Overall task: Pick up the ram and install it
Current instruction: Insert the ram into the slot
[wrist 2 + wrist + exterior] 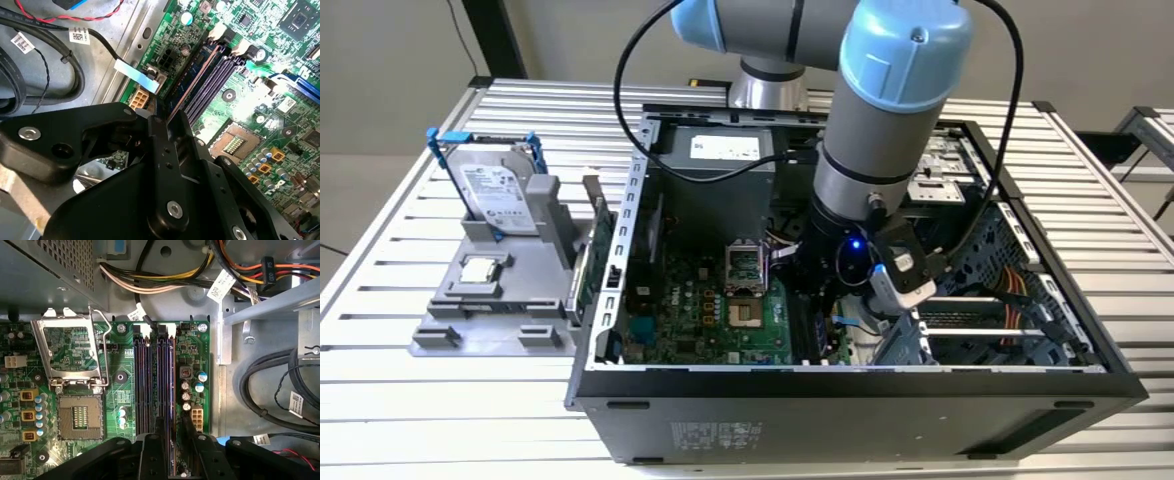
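Observation:
The ram (161, 380) is a thin dark stick seen edge-on, standing in line with one of the black memory slots (145, 380) on the green motherboard (192, 355). In the second wrist view the ram (195, 80) shows as a narrow brownish edge running along the slots. My gripper (174, 427) sits over the near end of the stick, shut on the ram, with its black fingers (150, 450) on either side. In the exterior view the gripper (834, 315) reaches down inside the open computer case, above the motherboard (707, 310).
A processor socket (80, 415) with its raised metal frame lies beside the slots. Cable bundles (165, 282) run past the board's edge. The case walls (854, 385) and drive cage (1014, 300) close in around the arm. On the exterior view's left, a grey fixture (494, 300) holds a hard drive (500, 190) and a processor chip (480, 268).

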`<state>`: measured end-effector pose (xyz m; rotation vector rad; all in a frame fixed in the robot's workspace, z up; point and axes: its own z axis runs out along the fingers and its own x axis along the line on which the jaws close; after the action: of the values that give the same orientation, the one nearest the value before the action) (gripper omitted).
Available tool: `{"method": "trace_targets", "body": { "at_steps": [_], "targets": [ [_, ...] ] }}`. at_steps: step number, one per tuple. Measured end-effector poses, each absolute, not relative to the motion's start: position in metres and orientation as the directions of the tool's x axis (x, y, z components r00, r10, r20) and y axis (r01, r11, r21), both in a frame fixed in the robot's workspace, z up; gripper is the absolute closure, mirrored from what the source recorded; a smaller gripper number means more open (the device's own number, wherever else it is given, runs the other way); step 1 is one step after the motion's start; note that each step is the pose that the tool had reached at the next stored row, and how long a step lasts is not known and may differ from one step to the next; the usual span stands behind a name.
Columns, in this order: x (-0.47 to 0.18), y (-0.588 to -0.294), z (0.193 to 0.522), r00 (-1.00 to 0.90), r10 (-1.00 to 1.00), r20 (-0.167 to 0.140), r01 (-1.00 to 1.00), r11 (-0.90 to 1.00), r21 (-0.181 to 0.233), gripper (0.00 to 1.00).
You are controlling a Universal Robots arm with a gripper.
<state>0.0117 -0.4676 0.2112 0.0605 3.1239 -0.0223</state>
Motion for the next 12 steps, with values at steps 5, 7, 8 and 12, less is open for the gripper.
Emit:
{"method": "trace_targets", "body": {
  "at_steps": [5,7,8,12],
  "targets": [
    [0.012,-0.468,0.223,-0.999,0.039,-0.014,0.039,0.999,-0.013,0.0],
    [0.012,-0.468,0.227,-0.999,0.039,-0.013,0.039,0.999,-0.013,0.0],
    [0.012,-0.468,0.23,-0.999,0.039,-0.013,0.039,0.999,-0.012,0.0],
    [0.012,-0.468,0.242,-0.999,0.039,-0.011,0.039,0.999,-0.012,0.0]
  ]
}}
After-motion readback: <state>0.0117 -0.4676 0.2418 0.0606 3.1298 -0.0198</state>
